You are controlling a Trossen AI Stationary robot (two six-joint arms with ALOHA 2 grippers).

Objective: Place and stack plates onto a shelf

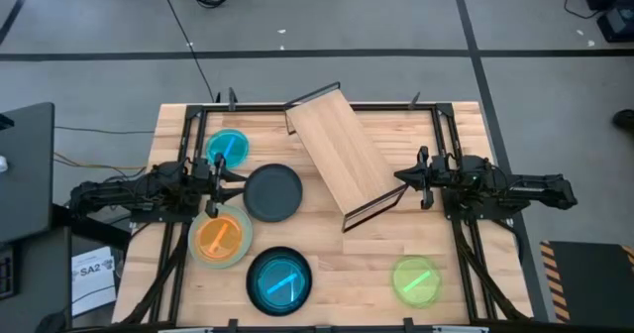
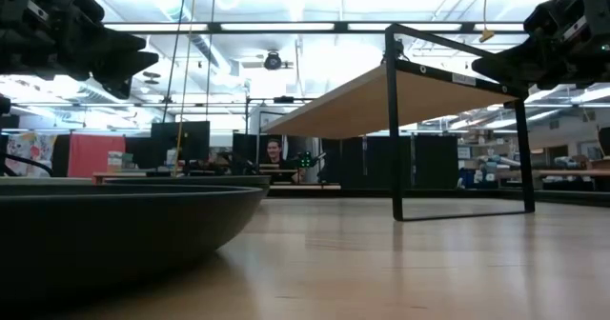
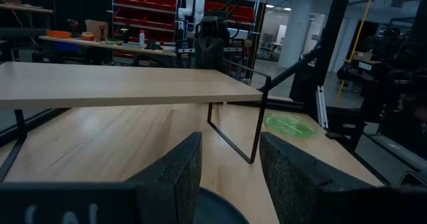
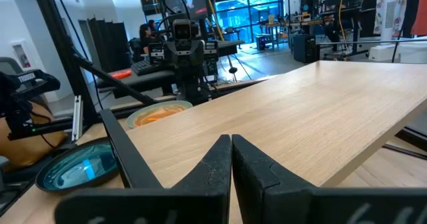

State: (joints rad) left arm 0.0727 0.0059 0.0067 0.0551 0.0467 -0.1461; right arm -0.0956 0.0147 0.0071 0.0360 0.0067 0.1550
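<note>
Left claw [image 1: 220, 170] parted, empty, still, above table near dark plate [image 1: 272, 192] | right claw [image 1: 421, 177] closed, empty, still near shelf [image 1: 342, 150] end frame

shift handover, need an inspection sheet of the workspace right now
surface: slatted wooden table, seven plates and shelf on it
job's things: shelf lies diagonal; dark plate beside it; teal plate, orange plate on pale green plate, blue plate on black plate, green plate all off the shelf
clutter: nothing seen
hands: left hand open above table near dark plate; right hand shut at shelf's end frame
cables: black cable on floor
surroundings: person at far desk
</note>
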